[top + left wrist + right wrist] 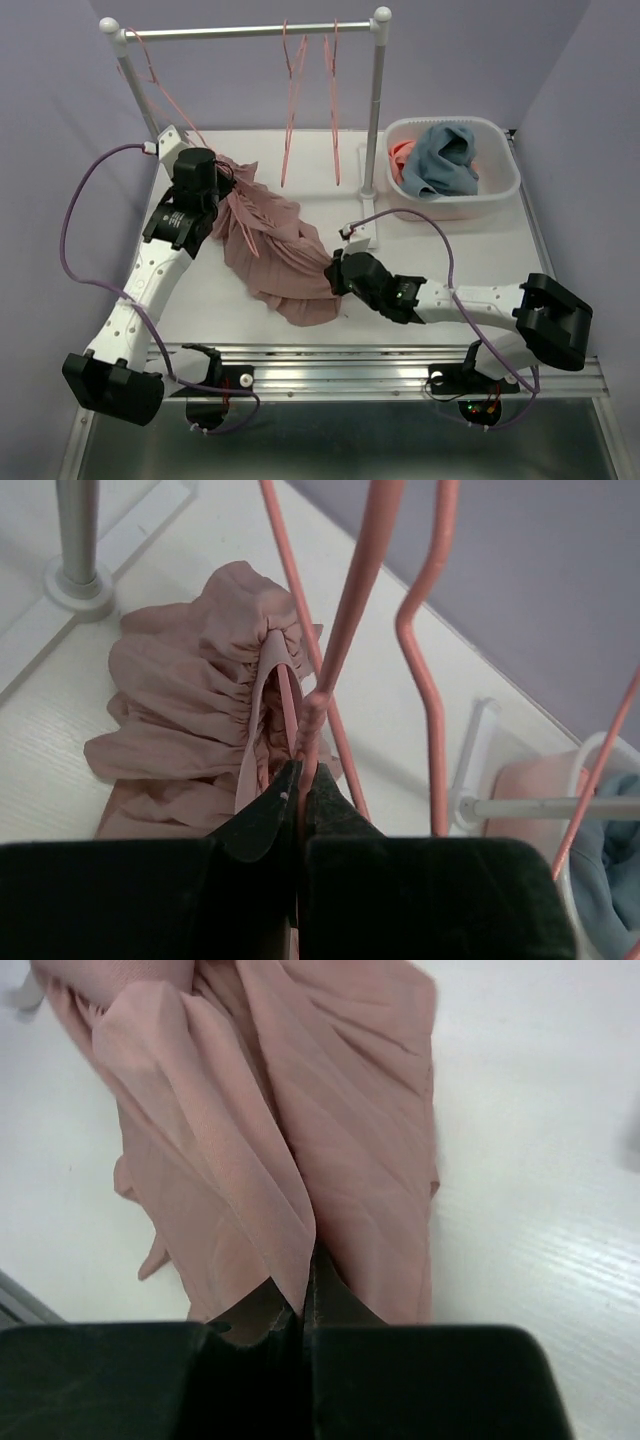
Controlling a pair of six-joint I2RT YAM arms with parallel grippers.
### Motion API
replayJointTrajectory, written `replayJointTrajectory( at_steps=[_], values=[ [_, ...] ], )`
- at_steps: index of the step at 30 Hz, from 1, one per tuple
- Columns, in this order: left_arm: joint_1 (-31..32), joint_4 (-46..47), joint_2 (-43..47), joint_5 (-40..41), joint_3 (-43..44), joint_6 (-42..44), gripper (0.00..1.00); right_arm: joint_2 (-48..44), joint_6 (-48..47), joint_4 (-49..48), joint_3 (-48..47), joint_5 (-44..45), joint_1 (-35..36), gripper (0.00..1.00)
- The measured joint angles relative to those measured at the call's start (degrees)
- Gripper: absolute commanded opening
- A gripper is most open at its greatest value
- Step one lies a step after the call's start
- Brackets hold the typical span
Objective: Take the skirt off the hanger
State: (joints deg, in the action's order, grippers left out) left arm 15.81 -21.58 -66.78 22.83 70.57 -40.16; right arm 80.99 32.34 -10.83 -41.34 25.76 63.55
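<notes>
A dusty-pink skirt [275, 250] is held stretched between my grippers above the white table, its gathered waistband toward the back left [190, 690]. A pink wire hanger [300, 715] runs into that waistband. My left gripper [212, 190] is shut on the hanger's wire [298, 780] at the skirt's top. My right gripper [335, 272] is shut on a fold of the skirt's hem [300, 1250] at its lower right edge. The skirt fills most of the right wrist view [270, 1120].
A white clothes rail [250, 32] stands at the back with several pink hangers [292, 90] on it. A white basket [505, 185] at the back right holds a blue-grey cloth [445, 160] and a pink one. The rail's right post [375, 130] stands near the basket.
</notes>
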Motion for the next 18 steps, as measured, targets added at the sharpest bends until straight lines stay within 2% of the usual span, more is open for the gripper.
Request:
replayJointTrajectory(
  at_steps=[5, 12, 18],
  values=[
    [1.40, 4.17, 4.31, -5.77, -4.15, 2.05, 0.00, 2.29, 0.09, 1.07, -4.44, 0.96, -4.31, 0.01],
    [3.91, 3.58, 6.32, -11.89, -9.73, 1.97, 0.00, 5.95, 0.31, -0.90, -8.85, 2.21, -6.21, 0.01],
    [7.61, -1.03, 7.37, -10.58, -10.45, 2.82, 0.00, 6.78, 0.46, -2.71, -9.31, 2.62, -6.86, 0.01]
  ],
)
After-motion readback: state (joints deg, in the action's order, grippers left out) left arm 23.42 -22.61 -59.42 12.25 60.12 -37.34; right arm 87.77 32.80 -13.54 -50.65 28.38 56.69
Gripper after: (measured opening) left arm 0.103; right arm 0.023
